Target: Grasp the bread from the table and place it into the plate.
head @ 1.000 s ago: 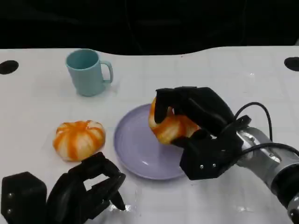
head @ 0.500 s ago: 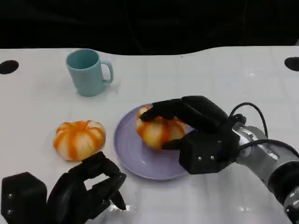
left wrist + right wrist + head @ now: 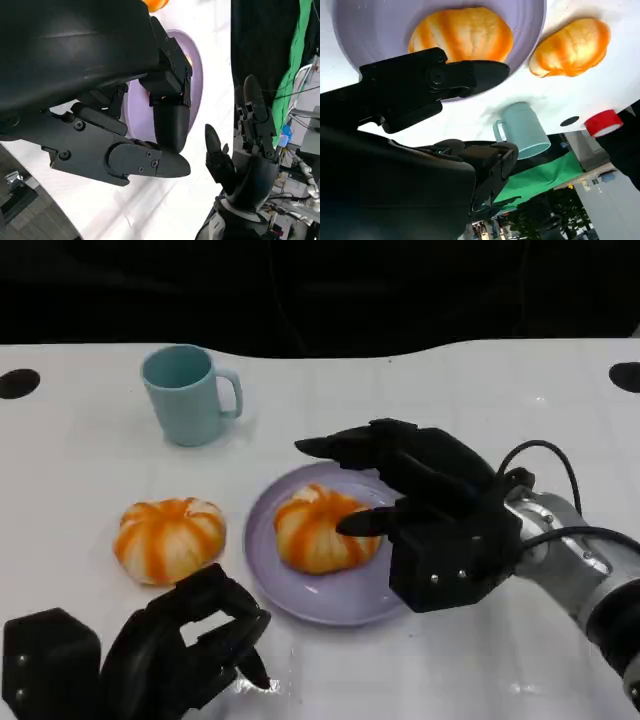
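Worktop: white, fills head view. Lilac plate centre frame; bread lies in it, left of middle.

Right robot hand spread wide over plate's right part, holds nothing. Risk, we judge: fingers near bread could drag it off on withdrawal.

Left robot hand, lower left, curled, empty.

Second bun on worktop left of plate. Right wrist view adds red tape roll beyond teal mug.

Left robot hand close to the lens, right robot hand beyond.
The black left robot hand covers the frame's left; a round lilac plate on white tabletop shows behind; the right robot hand, fingers apart, stands lower right.
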`<move>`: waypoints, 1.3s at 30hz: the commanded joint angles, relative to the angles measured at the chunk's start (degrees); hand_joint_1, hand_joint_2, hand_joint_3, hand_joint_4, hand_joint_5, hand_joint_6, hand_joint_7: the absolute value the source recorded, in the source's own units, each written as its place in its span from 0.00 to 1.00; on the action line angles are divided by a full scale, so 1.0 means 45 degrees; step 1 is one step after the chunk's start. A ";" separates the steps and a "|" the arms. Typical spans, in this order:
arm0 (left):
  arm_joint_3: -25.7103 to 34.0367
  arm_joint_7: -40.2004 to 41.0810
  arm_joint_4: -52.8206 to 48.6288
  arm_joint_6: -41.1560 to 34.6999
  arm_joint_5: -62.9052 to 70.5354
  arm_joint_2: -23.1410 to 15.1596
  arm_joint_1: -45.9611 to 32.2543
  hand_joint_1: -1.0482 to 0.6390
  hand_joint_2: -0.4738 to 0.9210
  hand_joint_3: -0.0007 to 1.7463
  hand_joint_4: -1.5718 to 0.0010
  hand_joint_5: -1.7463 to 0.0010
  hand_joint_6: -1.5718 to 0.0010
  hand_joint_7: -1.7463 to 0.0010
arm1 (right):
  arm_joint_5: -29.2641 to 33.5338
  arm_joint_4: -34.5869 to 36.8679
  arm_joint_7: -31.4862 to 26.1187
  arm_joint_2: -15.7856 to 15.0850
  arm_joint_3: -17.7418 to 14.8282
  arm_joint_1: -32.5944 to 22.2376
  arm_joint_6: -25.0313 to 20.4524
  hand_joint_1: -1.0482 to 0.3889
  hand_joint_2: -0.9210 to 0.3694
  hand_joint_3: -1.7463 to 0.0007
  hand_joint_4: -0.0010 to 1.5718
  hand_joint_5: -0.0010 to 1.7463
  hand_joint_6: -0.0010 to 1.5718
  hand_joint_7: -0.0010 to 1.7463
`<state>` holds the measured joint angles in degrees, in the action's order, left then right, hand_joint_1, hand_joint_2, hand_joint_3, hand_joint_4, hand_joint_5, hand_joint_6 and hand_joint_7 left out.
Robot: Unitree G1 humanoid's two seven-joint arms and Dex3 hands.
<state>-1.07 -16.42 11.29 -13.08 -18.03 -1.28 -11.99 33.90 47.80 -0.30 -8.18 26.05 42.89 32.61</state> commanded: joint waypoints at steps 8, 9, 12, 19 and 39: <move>0.0043 0.0091 0.0059 0.0043 0.0051 -0.0163 -0.0078 0.29 1.00 0.12 0.53 0.00 0.60 0.10 | -0.0975 -0.2772 0.1159 -0.1366 -0.0810 -0.1562 -0.0287 0.30 0.00 0.88 0.12 0.22 0.24 0.02; 0.0047 0.0094 0.0060 0.0050 0.0038 -0.0155 -0.0084 0.29 1.00 0.12 0.53 0.00 0.60 0.10 | -0.1121 -0.3064 0.1309 -0.1515 -0.0924 -0.1759 -0.0243 0.31 0.00 0.88 0.13 0.23 0.24 0.02; 0.0032 0.0174 0.0113 -0.0009 0.0070 -0.0145 -0.0105 0.29 1.00 0.12 0.53 0.00 0.60 0.10 | -0.1445 -0.3896 0.1657 -0.1958 -0.1207 -0.2324 -0.0180 0.32 0.00 0.90 0.15 0.24 0.25 0.03; 0.0033 0.0086 0.0076 0.0064 0.0029 -0.0164 -0.0101 0.29 1.00 0.12 0.53 0.00 0.60 0.10 | -0.2332 -0.5556 0.2285 -0.2956 -0.2010 -0.3816 0.0243 0.42 0.01 0.97 0.25 0.28 0.34 0.05; 0.0057 -0.0008 0.0096 0.0017 -0.0117 -0.0215 -0.0094 0.29 1.00 0.12 0.54 0.00 0.61 0.09 | -0.3338 -0.9461 0.3954 -0.4776 -0.3466 -0.7352 -0.0366 0.61 0.01 0.97 0.54 0.79 0.74 0.15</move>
<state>-1.33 -16.10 11.41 -13.15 -18.35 -1.50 -12.11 19.10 8.46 15.90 -27.62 11.61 11.90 32.72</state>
